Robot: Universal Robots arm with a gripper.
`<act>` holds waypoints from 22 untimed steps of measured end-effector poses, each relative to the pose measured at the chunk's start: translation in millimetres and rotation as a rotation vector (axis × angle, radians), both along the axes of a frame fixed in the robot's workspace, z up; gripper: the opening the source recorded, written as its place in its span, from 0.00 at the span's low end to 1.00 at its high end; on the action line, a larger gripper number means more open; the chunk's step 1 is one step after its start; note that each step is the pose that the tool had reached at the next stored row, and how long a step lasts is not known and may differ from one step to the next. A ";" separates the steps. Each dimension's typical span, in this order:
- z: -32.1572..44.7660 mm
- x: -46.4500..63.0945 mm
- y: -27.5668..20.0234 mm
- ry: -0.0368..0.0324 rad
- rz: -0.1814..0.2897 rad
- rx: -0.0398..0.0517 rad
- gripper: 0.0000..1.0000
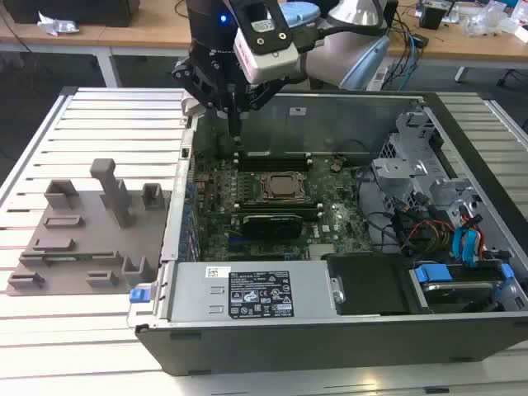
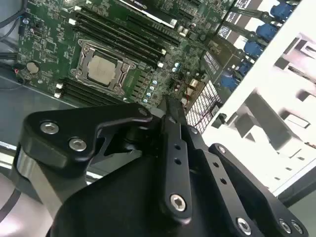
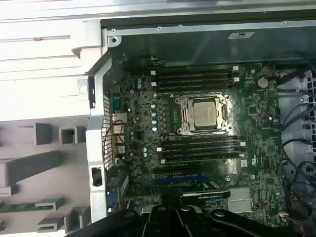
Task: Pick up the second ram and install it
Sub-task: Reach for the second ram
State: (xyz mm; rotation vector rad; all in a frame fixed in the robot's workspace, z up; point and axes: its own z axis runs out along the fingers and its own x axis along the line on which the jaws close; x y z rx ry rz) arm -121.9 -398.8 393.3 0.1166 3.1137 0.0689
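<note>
The second ram (image 3: 17, 207) is a thin green strip standing on its long edge in the grey fixture plate (image 3: 54, 195), outside the computer case. My gripper (image 1: 236, 136) hangs over the far corner of the motherboard (image 1: 272, 206) at the exterior view's left, well away from the strip. In the second wrist view its black fingers (image 2: 172, 116) are pressed together and I see nothing between them. Black memory slots (image 3: 193, 79) run along both sides of the CPU socket (image 3: 205, 113) in both wrist views.
The open case has a sheet-metal wall (image 1: 177, 214) between the fixture and the motherboard. A power supply (image 1: 247, 293) sits at the near side, with drive cages and cables (image 1: 437, 223) at the exterior view's right. Grey fixture blocks (image 1: 111, 190) stand upright on the plate.
</note>
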 end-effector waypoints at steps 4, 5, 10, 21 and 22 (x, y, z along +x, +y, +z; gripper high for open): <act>-0.2 -30.0 0.0 -0.0002 0.000 0.0000 0.10; -0.3 -33.7 0.0 -0.0002 0.000 0.0000 0.10; -1.8 -85.4 0.1 -0.0003 0.000 -0.0001 0.10; -8.3 -150.3 0.3 -0.0004 0.000 0.0000 0.10; -9.2 -155.0 0.3 -0.0005 0.000 0.0000 0.10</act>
